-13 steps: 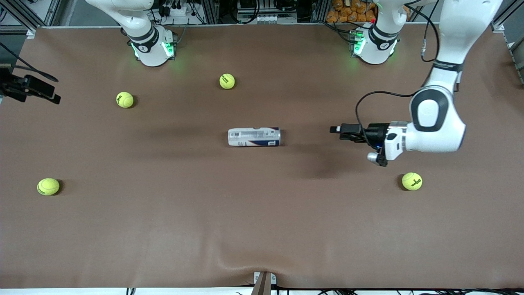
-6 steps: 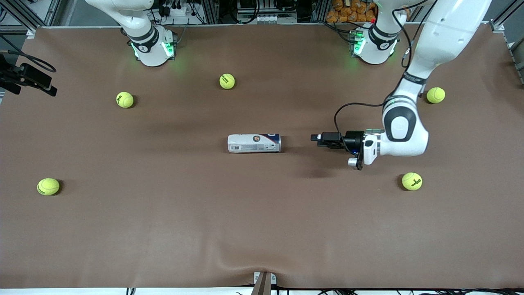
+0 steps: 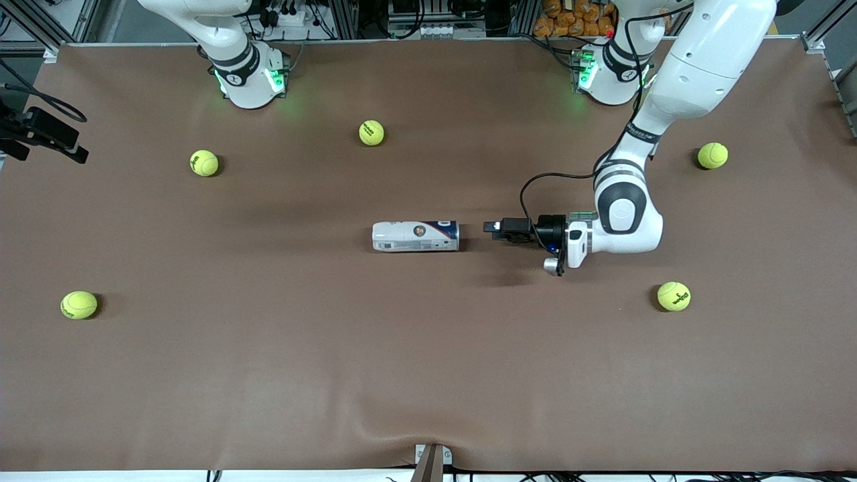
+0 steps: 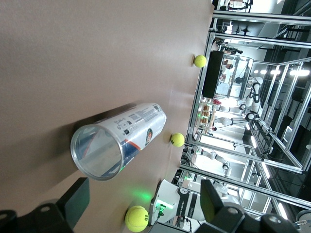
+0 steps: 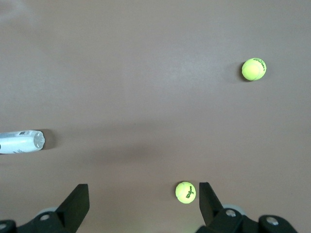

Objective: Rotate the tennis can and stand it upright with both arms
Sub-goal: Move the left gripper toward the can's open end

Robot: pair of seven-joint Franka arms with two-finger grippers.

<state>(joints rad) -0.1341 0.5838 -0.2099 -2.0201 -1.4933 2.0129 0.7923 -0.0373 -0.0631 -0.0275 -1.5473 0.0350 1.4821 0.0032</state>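
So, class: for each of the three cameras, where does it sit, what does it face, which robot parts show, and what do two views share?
Front view: high across the table, facing both bases; shows the left gripper beside the lying tennis can.
Left wrist view: on the left wrist, facing the can's clear end; open fingers show.
Right wrist view: looks down on the table; open fingers show.
All three share the can.

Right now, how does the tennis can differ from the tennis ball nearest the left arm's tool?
The tennis can is a long tube lying on its side, white and dark blue; the tennis ball is a small yellow-green sphere. The can lies mid-table, its end facing the open left tool; the ball lies nearer the front camera, toward the left arm's end. Both rest untouched on the brown table.
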